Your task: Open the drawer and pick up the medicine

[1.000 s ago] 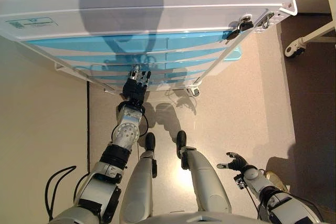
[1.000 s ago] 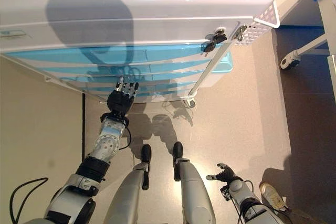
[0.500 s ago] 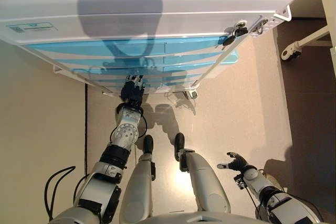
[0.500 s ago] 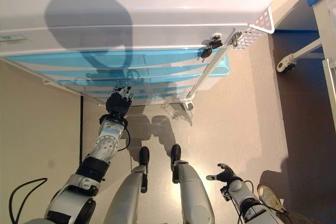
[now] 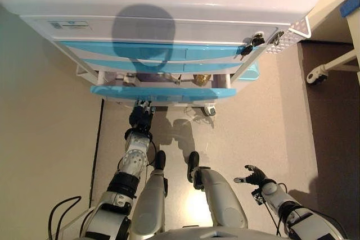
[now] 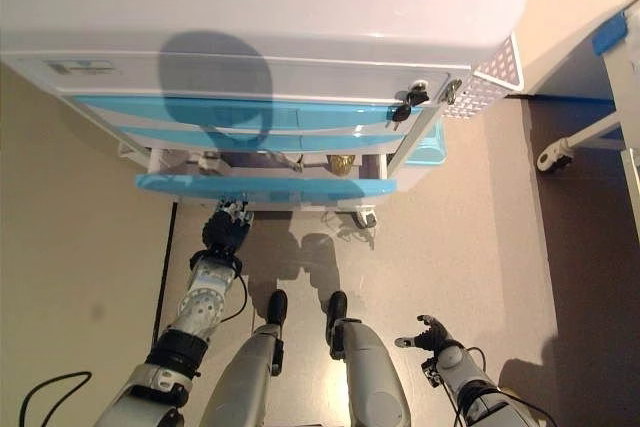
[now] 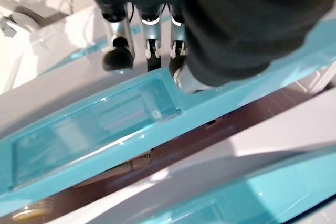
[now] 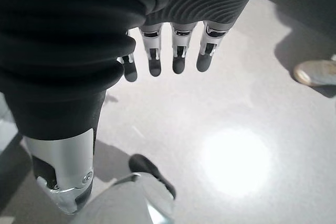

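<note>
A white cart [image 5: 169,4] with blue drawers stands before me. Its third drawer [image 5: 163,91] is pulled out, and the blue front also fills the left wrist view [image 7: 105,124]. Inside lie a golden item [image 5: 202,79], small white items [image 5: 128,78] and a brownish box [image 7: 131,165]; I cannot tell which is the medicine. My left hand [image 5: 142,117] is just below the drawer's front, fingers [image 7: 116,56] partly closed and gripping it. My right hand [image 5: 254,175] hangs open over the floor at the lower right, holding nothing.
Keys [image 5: 250,42] hang at the cart's right front corner. A castor [image 5: 209,109] shows under the cart. A white wheeled leg [image 5: 318,74] stands on the darker floor at the right. A person's shoe [image 8: 315,72] shows in the right wrist view.
The third drawer has slid out towards me and its contents now show. My left hand has drawn back with it. The camera has shifted. The right hand has moved slightly.
</note>
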Available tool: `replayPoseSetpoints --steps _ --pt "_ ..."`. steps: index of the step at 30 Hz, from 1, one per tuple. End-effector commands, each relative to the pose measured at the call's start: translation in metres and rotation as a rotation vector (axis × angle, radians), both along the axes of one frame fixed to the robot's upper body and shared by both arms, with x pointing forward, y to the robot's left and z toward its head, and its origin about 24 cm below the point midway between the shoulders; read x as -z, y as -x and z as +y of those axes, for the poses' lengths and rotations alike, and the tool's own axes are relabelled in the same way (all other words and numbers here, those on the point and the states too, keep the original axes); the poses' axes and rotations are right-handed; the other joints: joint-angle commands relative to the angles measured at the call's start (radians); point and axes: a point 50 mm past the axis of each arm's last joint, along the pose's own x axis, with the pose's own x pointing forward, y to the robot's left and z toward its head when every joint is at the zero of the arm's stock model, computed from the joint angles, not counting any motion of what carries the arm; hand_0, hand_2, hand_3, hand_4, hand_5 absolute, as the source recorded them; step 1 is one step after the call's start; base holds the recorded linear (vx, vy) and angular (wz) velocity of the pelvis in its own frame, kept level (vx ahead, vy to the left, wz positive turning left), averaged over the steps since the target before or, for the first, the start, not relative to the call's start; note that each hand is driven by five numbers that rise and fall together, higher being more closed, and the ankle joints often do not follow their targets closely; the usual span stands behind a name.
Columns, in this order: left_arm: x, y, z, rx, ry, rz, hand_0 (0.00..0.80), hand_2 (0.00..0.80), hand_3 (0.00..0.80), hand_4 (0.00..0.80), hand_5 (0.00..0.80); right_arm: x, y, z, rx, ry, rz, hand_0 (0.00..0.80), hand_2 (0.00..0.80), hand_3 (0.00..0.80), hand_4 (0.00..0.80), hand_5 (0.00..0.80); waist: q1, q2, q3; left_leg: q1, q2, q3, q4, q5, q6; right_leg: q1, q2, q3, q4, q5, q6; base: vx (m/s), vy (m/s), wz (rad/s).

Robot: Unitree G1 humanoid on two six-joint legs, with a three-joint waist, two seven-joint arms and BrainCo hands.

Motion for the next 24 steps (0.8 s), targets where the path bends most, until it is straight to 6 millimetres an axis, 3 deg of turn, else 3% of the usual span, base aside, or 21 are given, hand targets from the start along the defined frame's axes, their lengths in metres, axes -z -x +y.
replayPoseSetpoints --steps 1,6,11,24 --pt "-0.064 -0.008 0.052 -0.178 -0.089 -0.346 0.8 0.8 0.8 0.8 0.8 0.009 0.03 -0.019 0.036 0.055 0.075 0.0 0.0 0.0 0.0 0.0 0.054 0.003 -0.053 -0.052 -0.047 -0.02 0.086 -0.02 0.031 0.082 -0.039 0.016 -0.046 0.053 0.097 0.032 -0.018 0.28" --pt "-0.036 0.01 0.071 -0.234 -0.093 -0.255 0.8 0.8 0.8 0.8 0.8 0.006 0.03 -0.027 0.036 0.075 0.069 0.0 0.0 0.0 0.0 0.0 0.073 0.024 -0.053 -0.001 -0.059 -0.046 0.119 -0.044 0.032 0.144 -0.053 -0.008 -0.014 0.012 0.09 0.034 -0.008 0.17" --pt "-0.024 0.028 0.083 -0.253 -0.118 -0.225 0.8 0.8 0.8 0.8 0.8 0.004 0.032 -0.034 0.047 0.086 0.075 0.0 0.0 0.0 0.0 0.0 0.09 0.044 -0.049 0.038 -0.07 -0.06 0.143 -0.061 0.033 0.19 -0.065 -0.025 0.004 -0.018 0.085 0.03 0.002 0.25" --pt "-0.018 0.078 0.097 -0.331 -0.097 -0.25 0.8 0.8 0.8 0.8 0.8 0.007 0.039 -0.039 0.03 0.098 0.125 0.0 0.0 0.0 0.0 0.0 0.141 0.067 -0.062 0.099 -0.082 -0.075 0.156 -0.078 0.047 0.257 -0.071 -0.055 0.005 -0.038 0.088 0.025 -0.005 0.1"
